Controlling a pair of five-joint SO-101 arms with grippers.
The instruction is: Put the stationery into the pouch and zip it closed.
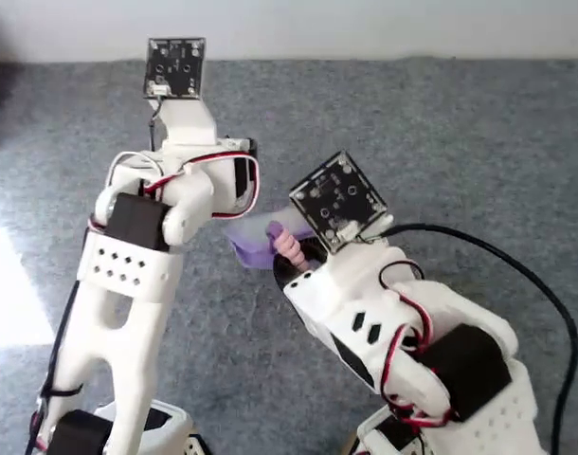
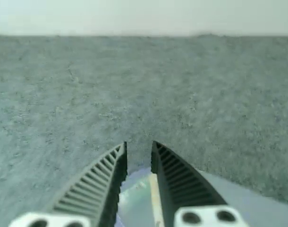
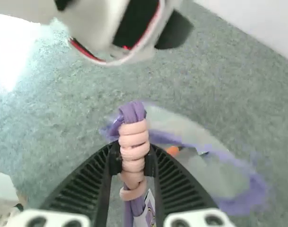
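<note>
purple pouch cord is pinched in the right claw (image 3: 132, 149), the left claw (image 2: 138, 150) open and empty near the pouch; insertion seems done.

pouch cord between right fingers (image 3: 85, 187), pouch (image 3: 205, 175) just beyond

open tabletop (image 1: 460, 123) lies free on the far side and to the right. left arm (image 1: 166, 209) and right arm (image 1: 384, 313) flank the pouch (image 1: 253, 248); its cord is held in the right fingers (image 3: 174, 187). a cable (image 1: 516, 270) crosses the right.
</note>
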